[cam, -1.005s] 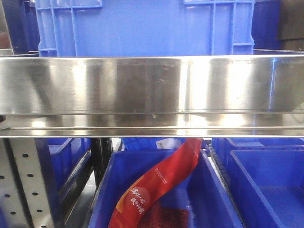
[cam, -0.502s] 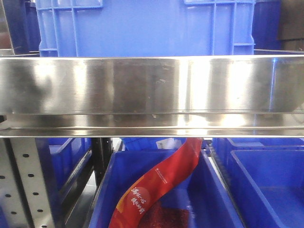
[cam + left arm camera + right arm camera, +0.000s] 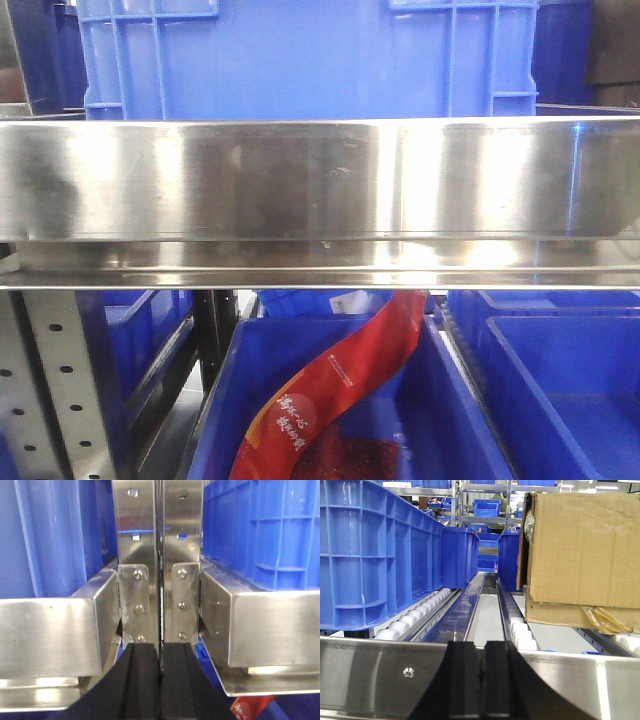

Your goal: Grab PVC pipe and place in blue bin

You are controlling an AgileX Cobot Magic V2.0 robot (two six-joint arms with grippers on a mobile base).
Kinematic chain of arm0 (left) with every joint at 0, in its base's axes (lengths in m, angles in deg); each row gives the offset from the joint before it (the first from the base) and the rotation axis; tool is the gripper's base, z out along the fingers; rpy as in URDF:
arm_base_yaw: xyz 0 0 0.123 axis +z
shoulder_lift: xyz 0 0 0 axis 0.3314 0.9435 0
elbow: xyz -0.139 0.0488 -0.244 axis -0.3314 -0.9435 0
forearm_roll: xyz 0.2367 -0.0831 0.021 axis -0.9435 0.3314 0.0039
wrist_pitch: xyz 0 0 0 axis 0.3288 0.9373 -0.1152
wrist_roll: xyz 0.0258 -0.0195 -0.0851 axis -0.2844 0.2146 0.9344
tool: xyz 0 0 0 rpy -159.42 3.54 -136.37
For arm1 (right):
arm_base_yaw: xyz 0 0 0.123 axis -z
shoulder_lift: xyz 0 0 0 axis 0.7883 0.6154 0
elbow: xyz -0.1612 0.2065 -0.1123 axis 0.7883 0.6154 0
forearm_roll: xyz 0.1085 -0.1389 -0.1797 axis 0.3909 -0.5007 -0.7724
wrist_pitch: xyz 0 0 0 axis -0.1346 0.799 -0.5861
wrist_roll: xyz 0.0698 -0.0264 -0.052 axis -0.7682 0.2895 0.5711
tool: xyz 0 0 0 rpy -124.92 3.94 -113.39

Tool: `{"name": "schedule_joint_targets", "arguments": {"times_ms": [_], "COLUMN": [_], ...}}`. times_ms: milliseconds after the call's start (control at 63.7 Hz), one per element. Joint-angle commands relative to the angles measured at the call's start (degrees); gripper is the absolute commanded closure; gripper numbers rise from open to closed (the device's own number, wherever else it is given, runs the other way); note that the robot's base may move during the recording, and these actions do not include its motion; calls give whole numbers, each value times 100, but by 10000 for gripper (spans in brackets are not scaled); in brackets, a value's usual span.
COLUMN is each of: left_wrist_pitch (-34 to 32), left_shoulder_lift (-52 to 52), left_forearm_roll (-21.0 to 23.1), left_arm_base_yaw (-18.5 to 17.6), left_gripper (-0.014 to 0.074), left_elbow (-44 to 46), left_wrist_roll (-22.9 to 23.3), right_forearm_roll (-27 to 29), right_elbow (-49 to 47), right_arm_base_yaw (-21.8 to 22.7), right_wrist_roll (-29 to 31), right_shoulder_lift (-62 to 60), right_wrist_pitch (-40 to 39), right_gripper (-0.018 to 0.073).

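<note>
Both pincers are pressed closed with nothing between their black fingers. The left pincer (image 3: 160, 680) faces a shiny metal post (image 3: 159, 555) between blue bins (image 3: 55, 535). The right pincer (image 3: 481, 680) faces a roller shelf (image 3: 435, 605) beside a cardboard box (image 3: 580, 550). No picture shows the PVC pipe. A red bag (image 3: 330, 390) lies in a lower bin (image 3: 450, 420).

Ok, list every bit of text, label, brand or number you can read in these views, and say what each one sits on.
White Chinese characters on the long red plastic banner in the lower blue plastic bin, front view: too blurred to read.
Small white print line higher on that banner: too small to read.
White marks on the red scrap at the bottom edge of the left wrist view: cut off, unreadable.
Brown cardboard box, right wrist view: no print visible.
No other text or numbers are readable.
</note>
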Motion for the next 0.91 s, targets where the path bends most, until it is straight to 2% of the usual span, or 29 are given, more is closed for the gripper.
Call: {"name": "schedule_joint_targets", "arguments": {"times_ms": [0,895], "left_wrist_pitch": [-158,-225], "left_shoulder_lift": [-31,-31], "left_forearm_roll": [-44,-33], "left_arm_base_yaw": [23,23], "left_gripper": [707,707], "left_elbow": [7,7], "left_wrist_roll": [34,34], "right_forearm_roll": [-38,-38], "right_elbow": [3,3], "right_arm_base_yaw": [24,24], "right_wrist_roll": [-13,-13], "right_shoulder_lift": [-19,-19], "right_wrist_pitch": [-96,-96], "right_gripper": [727,727]}}
